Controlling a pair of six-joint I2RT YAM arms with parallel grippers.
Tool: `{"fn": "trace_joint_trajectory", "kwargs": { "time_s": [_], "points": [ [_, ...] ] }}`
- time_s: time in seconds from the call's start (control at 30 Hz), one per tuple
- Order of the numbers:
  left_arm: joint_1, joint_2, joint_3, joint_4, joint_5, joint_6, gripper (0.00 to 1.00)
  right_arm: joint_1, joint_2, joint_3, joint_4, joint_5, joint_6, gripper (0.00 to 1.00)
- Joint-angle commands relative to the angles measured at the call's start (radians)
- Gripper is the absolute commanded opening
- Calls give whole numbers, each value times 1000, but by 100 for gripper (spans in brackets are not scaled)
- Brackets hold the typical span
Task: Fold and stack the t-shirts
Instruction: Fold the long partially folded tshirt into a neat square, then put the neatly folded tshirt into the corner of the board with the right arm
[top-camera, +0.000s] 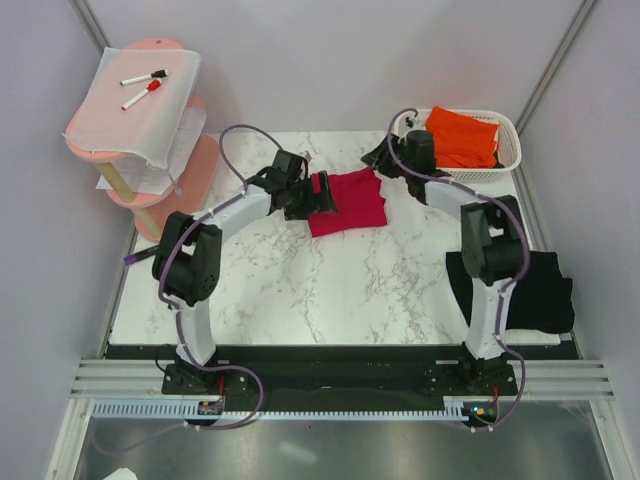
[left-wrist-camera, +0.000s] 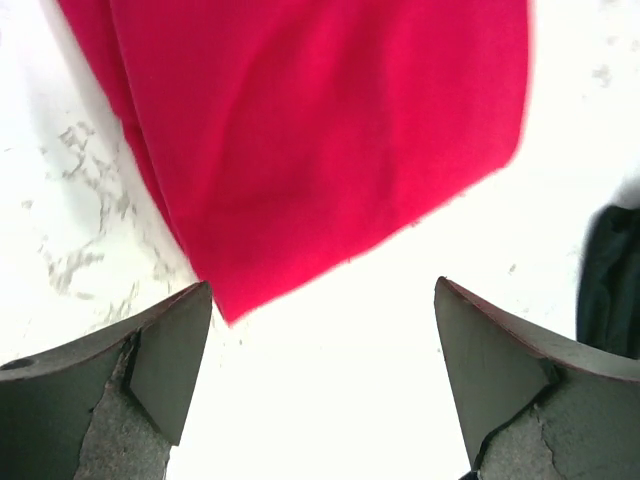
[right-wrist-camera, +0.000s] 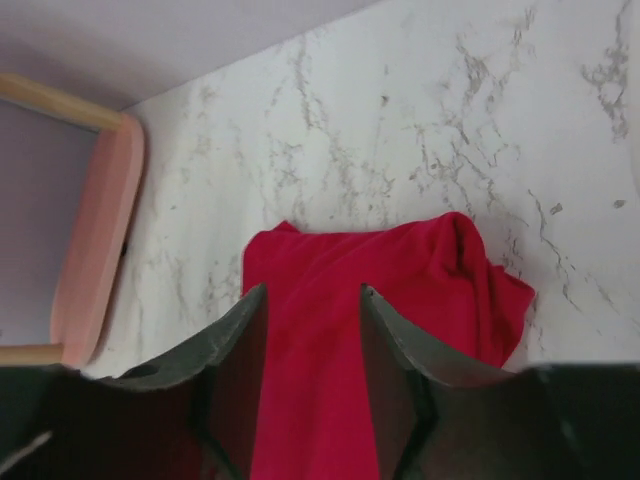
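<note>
One red shirt (top-camera: 348, 200): folded flat. My left gripper (left-wrist-camera: 322, 285): wide open, just beside its left edge, nearer. My right gripper (right-wrist-camera: 312, 290): part-open, empty, over its right edge.

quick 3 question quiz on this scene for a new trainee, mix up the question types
1. Multiple choice: what colour is the t-shirt lying in the white basket? A crimson, B orange, C black.
2. True or false: the left gripper is shut on the red t-shirt.
3. Fill in: the black t-shirt lies at the ____ edge of the table, by the robot's own sides.

Key
1. B, the orange t-shirt.
2. False: it is wide open with nothing between the jaws, and the shirt lies just ahead of it.
3. right
</note>
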Motion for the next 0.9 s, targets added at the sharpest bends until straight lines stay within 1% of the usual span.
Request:
{"fn": "trace_joint_trajectory", "kwargs": {
  "time_s": [0.0, 0.03, 0.07, 0.1, 0.17, 0.23, 0.27, 0.37, 0.5, 0.73, 0.87],
  "points": [
    [-10, -165, -64, -16, -66, 60, 99, -5, -289, -171, -68, 23, -83, 69],
    [-11, -180, -77, -20, -81, 71, 99, -4, -316, -205, -93, 41, -86, 76],
    [-11, -206, -103, -28, -89, 74, 99, -7, -343, -275, -108, 44, -88, 81],
    [-13, -219, -118, -34, -91, 79, 99, -5, -385, -309, -134, 52, -86, 90],
    [-14, -251, -166, -40, -106, 85, 99, -11, -418, -405, -153, 51, -74, 97],
    [-16, -268, -199, -40, -121, 83, 99, -11, -441, -458, -154, 34, -57, 98],
    [-16, -272, -230, -40, -123, 83, 99, -11, -443, -502, -148, 9, -53, 98],
    [-18, -297, -282, -42, -150, 80, 99, -11, -433, -565, -137, -20, -17, 98],
    [-18, -315, -319, -43, -181, 85, 99, -11, -406, -628, -70, -31, 19, 98],
    [-18, -323, -313, -73, -227, 103, 99, -8, -272, -639, 45, -84, 87, 98],
    [-18, -326, -307, -80, -232, 105, 99, 6, -145, -589, 106, -95, 131, 98]
  ]
}}
